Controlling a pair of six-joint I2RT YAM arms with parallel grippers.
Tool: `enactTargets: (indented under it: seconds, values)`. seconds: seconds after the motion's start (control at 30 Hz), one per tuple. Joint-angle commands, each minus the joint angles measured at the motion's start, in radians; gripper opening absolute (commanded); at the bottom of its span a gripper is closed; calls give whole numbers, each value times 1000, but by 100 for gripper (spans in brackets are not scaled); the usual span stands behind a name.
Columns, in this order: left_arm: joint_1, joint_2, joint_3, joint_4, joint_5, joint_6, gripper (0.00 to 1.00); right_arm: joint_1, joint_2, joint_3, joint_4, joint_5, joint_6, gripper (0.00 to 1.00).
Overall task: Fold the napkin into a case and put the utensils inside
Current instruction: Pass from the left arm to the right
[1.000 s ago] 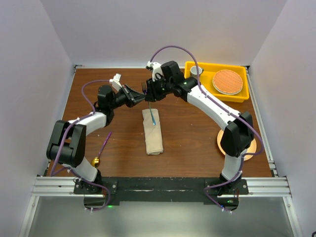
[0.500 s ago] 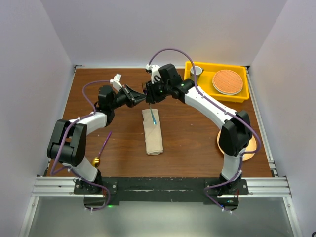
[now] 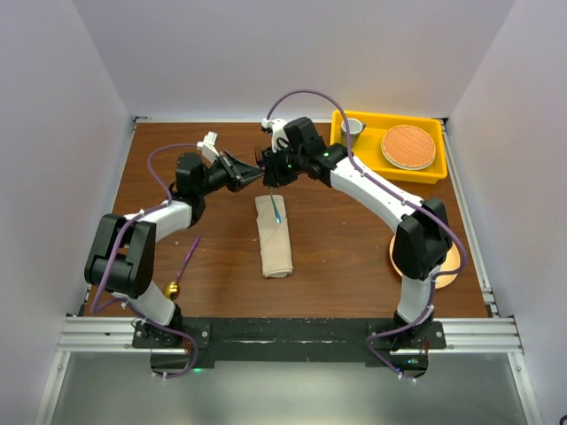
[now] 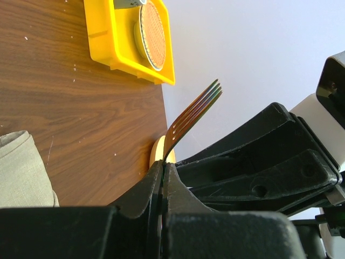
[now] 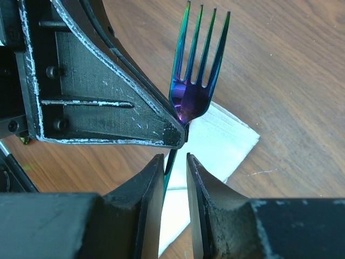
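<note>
The napkin [image 3: 275, 243] lies folded into a narrow case mid-table, seen too in the wrist views [image 4: 21, 167] [image 5: 215, 143]. My left gripper [image 3: 256, 178] [image 4: 163, 164] is shut on the iridescent fork [image 3: 278, 211] [image 4: 197, 108] just below its head, holding it tines-up over the case's far end. My right gripper [image 3: 272, 181] [image 5: 175, 157] straddles the fork [image 5: 197, 94] handle right under the left fingertips. The handle rests against one of its fingers and a gap shows to the other. The spoon [image 3: 183, 266] lies at the left, gold bowl toward me.
A yellow tray [image 3: 434, 170] at the back right holds a round lattice-topped pie [image 3: 408, 146] and a small grey cup [image 3: 353, 126]. A peach plate [image 3: 450, 266] sits at the right, partly under my right arm.
My right gripper has shifted slightly left toward the left gripper and its jaws have narrowed around the fork handle. The left gripper and fork have stayed put.
</note>
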Motion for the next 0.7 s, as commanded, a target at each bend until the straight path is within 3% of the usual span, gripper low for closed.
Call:
enactTargets:
  seconds: [0.0, 0.13, 0.23, 0.27, 0.37, 0.4, 0.43, 0.5, 0.53, 0.67]
  values:
    - [-6, -15, 10, 52, 21, -16, 0, 4, -30, 25, 49, 23, 14, 27]
    - [-6, -16, 7, 54, 20, -20, 0, 3, -39, 24, 62, 23, 18, 24]
    - [-6, -16, 7, 52, 20, -20, 0, 4, -42, 16, 73, 17, 23, 10]
    - [-6, -16, 7, 52, 21, -21, 0, 4, -44, 15, 73, 17, 24, 0]
    - [-6, -18, 10, 25, 11, -7, 0, 3, -56, 1, 91, 34, 37, 0]
    - [-4, -21, 9, 14, 8, 0, 8, 4, -58, -5, 95, 43, 41, 0]
    - [-1, -24, 7, -6, 3, 10, 32, 4, -62, -8, 101, 55, 46, 0]
    - [23, -42, 0, -28, -2, 46, 48, 3, -59, -7, 95, 90, 67, 0]
    - [37, -51, -3, -76, -9, 62, 70, 4, -53, -7, 84, 142, 77, 0]
    - [138, -123, -17, -187, -47, 192, 87, 4, -10, -13, 82, 227, 136, 0]
